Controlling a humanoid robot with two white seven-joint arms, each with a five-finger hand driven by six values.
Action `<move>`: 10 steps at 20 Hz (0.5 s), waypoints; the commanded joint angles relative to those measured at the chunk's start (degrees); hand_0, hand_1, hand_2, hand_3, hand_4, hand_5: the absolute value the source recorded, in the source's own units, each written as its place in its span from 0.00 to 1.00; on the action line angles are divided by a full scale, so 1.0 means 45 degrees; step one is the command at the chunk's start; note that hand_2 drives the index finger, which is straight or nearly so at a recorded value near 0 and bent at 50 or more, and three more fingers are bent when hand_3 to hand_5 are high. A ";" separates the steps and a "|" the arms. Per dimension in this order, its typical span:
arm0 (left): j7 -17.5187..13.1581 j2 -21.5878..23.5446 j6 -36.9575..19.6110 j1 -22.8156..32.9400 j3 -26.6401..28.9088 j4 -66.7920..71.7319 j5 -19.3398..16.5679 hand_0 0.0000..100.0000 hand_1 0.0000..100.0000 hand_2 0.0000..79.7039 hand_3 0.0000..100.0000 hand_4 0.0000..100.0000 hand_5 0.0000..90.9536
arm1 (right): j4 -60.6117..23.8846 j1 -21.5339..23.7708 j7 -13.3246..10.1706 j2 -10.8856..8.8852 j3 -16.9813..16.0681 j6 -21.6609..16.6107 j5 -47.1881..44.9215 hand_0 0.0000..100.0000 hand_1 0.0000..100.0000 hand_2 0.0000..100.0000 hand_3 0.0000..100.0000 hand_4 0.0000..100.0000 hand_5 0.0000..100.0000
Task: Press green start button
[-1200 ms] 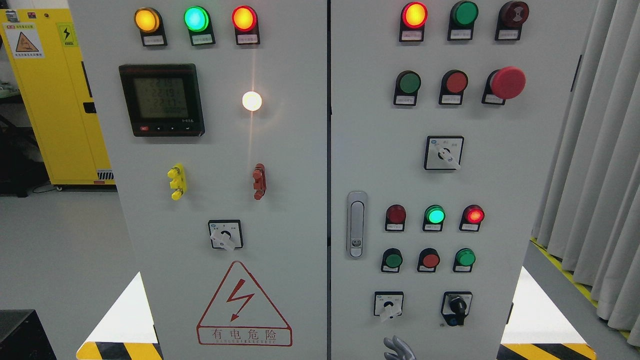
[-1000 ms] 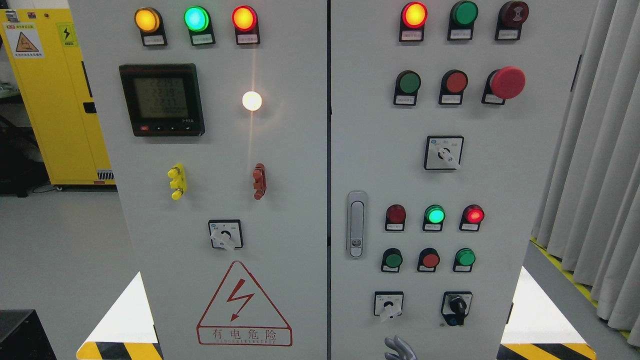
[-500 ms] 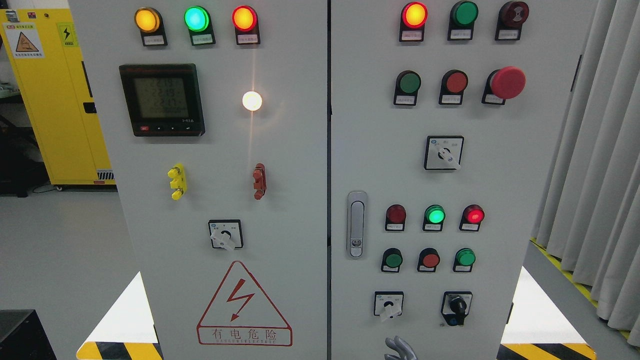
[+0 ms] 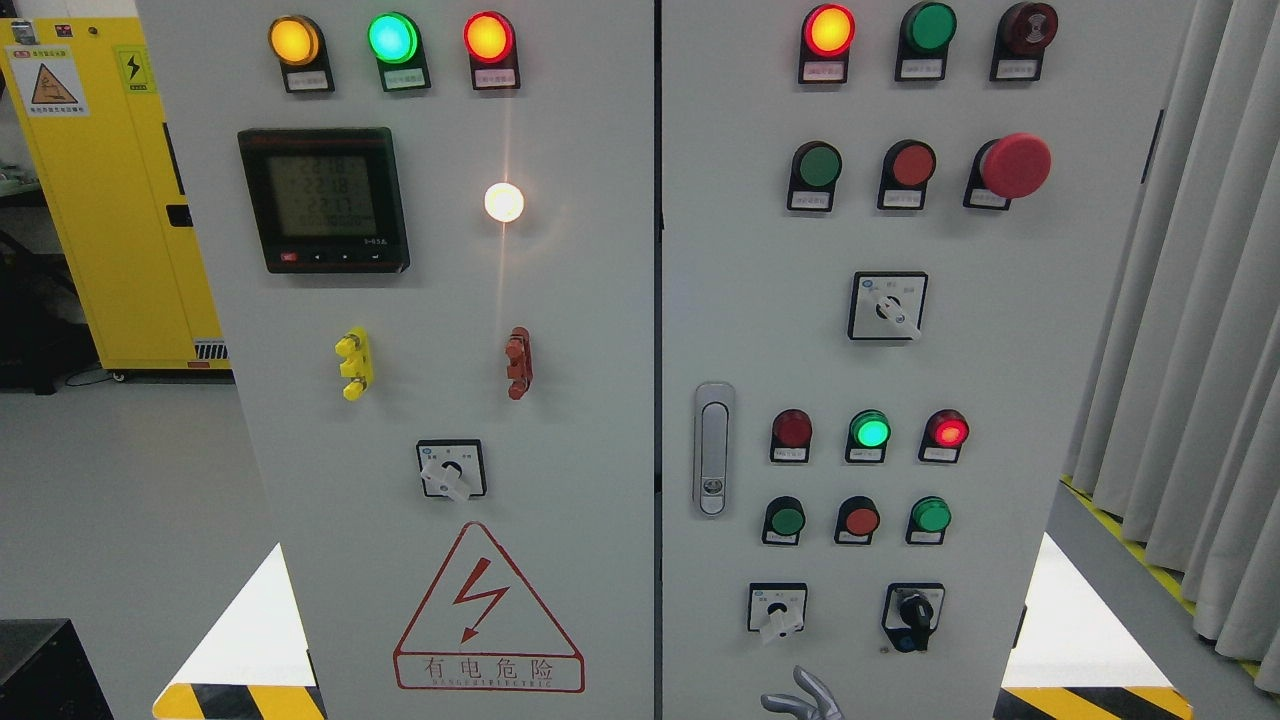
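The grey control cabinet's right door [image 4: 1000, 400] carries three green push buttons: one in the upper row [image 4: 818, 165] and two in the lower row, at its left [image 4: 787, 520] and right [image 4: 931, 515] ends. Their labels are too small to read. Only the grey fingertips of my right hand [image 4: 803, 697] show, at the bottom edge below the white selector switch [image 4: 777, 610]. They are spread, hold nothing and are well below the lower button row. The left hand is out of view.
Red buttons [image 4: 860, 520] [image 4: 912, 164] sit beside the green ones, and a red mushroom stop [image 4: 1014, 165] is at the upper right. Lit lamps [image 4: 870, 432], a key switch [image 4: 914, 610] and a door latch [image 4: 711, 450] are nearby. Curtains [image 4: 1190, 350] hang at right.
My right hand's fingertips have risen slightly at the bottom edge and show a little more. Nothing on the panel has changed.
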 commanded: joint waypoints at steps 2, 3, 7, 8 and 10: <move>0.0005 0.0000 0.0010 0.0000 0.0000 -0.0012 0.0000 0.12 0.56 0.00 0.00 0.00 0.00 | -0.0099 -0.0707 -0.0241 -0.0097 -0.1757 0.0029 0.4777 0.65 0.93 0.00 0.87 0.96 0.95; 0.0005 0.0000 0.0010 0.0000 0.0000 -0.0012 0.0000 0.12 0.56 0.00 0.00 0.00 0.00 | -0.0060 -0.0864 -0.0241 -0.0097 -0.1874 0.0048 0.5459 0.65 0.94 0.00 0.87 0.96 0.96; 0.0005 0.0000 0.0010 0.0000 0.0000 0.0008 0.0000 0.12 0.56 0.00 0.00 0.00 0.00 | 0.0135 -0.1565 -0.0164 -0.0097 -0.1914 0.0126 0.7045 0.62 0.96 0.00 0.89 0.96 1.00; 0.0005 0.0000 0.0010 0.0000 0.0000 -0.0011 0.0000 0.12 0.56 0.00 0.00 0.00 0.00 | 0.0232 -0.1878 -0.0105 -0.0117 -0.1914 0.0262 0.7183 0.62 0.97 0.00 0.89 0.97 1.00; 0.0005 0.0000 0.0010 0.0000 0.0000 -0.0012 0.0000 0.12 0.56 0.00 0.00 0.00 0.00 | 0.0388 -0.2522 0.0012 -0.0117 -0.1895 0.0613 0.7262 0.65 0.98 0.01 0.90 0.97 1.00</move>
